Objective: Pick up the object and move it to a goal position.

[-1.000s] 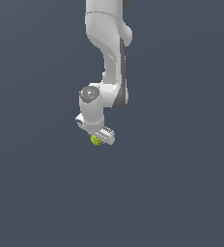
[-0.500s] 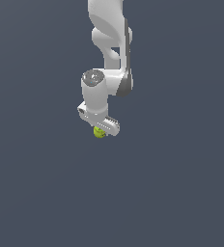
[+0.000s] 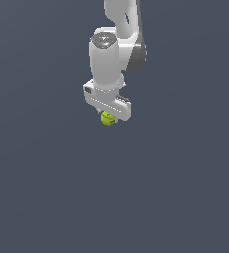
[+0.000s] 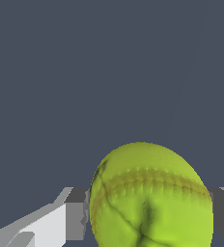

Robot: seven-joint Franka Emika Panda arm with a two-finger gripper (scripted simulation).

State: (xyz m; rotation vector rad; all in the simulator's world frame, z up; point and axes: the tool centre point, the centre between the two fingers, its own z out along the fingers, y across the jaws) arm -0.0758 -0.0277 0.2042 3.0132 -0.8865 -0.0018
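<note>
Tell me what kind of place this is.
Most likely a bare simulated test scene, not a real room: a flat, featureless grey backdrop, a white robot arm rendered without texture, and one yellow-green ball gripped between its jaws.

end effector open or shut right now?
Shut on the yellow-green ball: in the wrist view both fingers press its sides; the end effector carries it.
</note>
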